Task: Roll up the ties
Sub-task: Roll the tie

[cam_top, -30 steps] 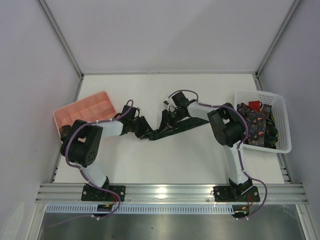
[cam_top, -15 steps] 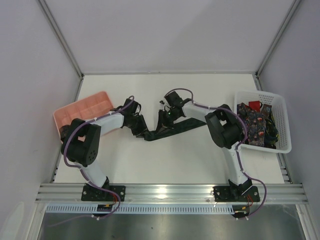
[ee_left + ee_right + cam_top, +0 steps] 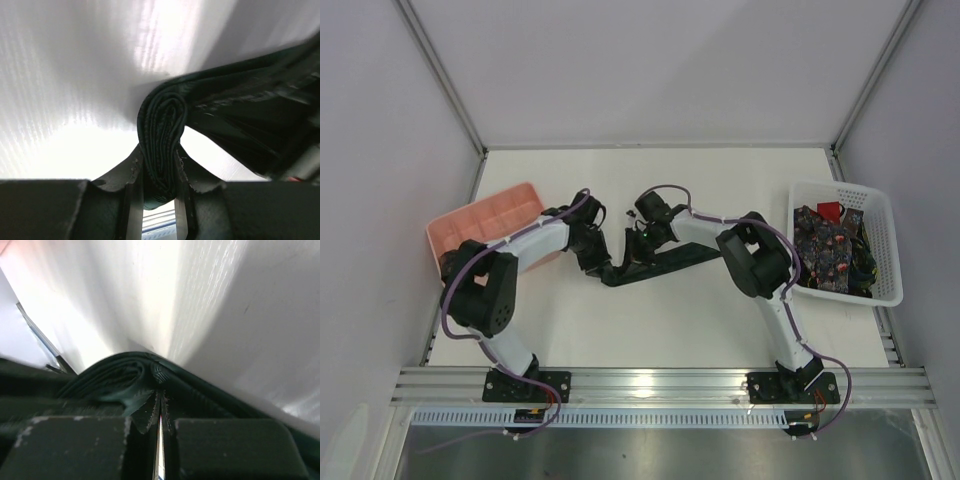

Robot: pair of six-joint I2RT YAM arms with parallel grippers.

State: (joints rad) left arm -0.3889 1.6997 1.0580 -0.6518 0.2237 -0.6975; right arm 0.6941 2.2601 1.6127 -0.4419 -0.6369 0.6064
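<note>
No text, label, brand, number or sign can be read in any of the views.

The left arm (image 3: 530, 243) and right arm (image 3: 705, 227) reach inward, nearly meeting. The left gripper (image 3: 159, 174) clamps the folded tie (image 3: 161, 125). The right gripper (image 3: 160, 411) pinches it, jaws almost touching.
</note>
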